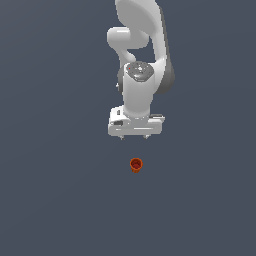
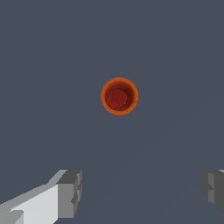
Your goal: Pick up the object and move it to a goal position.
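The object is a tiny orange-red round cup point(image 1: 136, 164) with a darker red inside, resting on the flat dark grey surface. In the wrist view the cup point(image 2: 119, 96) is seen from above, open side up. My white gripper point(image 1: 134, 137) hangs above the surface, behind the cup in the exterior view and apart from it. In the wrist view the gripper point(image 2: 142, 192) is open and empty; one fingertip point(image 2: 70, 193) shows at one side and the other at the opposite edge, with a wide gap between them. The cup lies ahead of that gap, not between the fingers.
The white arm point(image 1: 142, 55) rises behind the gripper to the top of the exterior view. A plain dark grey surface point(image 1: 50, 200) fills everything around the cup.
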You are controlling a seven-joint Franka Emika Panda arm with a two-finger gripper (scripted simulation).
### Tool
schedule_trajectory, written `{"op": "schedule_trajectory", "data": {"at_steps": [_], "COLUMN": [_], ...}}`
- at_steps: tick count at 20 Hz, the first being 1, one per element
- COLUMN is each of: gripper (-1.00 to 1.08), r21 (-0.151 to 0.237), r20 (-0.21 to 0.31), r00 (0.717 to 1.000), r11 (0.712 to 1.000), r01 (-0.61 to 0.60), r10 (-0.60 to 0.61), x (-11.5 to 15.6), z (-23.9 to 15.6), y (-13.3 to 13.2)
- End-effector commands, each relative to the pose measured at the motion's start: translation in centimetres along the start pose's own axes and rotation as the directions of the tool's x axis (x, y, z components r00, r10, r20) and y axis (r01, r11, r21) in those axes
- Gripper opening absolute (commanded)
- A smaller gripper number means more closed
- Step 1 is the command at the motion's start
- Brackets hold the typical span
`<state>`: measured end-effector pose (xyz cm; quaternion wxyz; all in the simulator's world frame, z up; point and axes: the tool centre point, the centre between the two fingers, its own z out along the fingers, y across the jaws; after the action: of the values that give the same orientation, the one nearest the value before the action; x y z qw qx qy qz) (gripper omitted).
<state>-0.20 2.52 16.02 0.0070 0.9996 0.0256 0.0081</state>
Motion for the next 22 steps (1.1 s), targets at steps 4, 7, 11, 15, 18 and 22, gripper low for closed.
{"op": "schedule_trajectory", "data": {"at_steps": [4, 7, 11, 15, 18, 22], "gripper": [1.00, 1.00, 1.00, 1.00, 1.00, 1.00], "r21": [0.002, 0.009, 0.012, 0.012, 0.013, 0.013], "r20": [0.002, 0.007, 0.010, 0.010, 0.011, 0.012], "r00": [1.000, 1.000, 1.000, 1.000, 0.999, 0.996], "r11": [1.000, 1.000, 1.000, 1.000, 0.999, 0.996], "r01": [-0.003, -0.012, -0.015, -0.022, -0.043, -0.089], "r10": [0.003, 0.012, 0.015, 0.022, 0.043, 0.089], "x": [0.0, 0.1, 0.0, 0.1, 0.4, 1.0], "z": [0.0, 0.0, -0.1, 0.0, 0.2, 0.7], "y": [-0.1, -0.5, -0.7, -0.7, -0.7, -0.7]}}
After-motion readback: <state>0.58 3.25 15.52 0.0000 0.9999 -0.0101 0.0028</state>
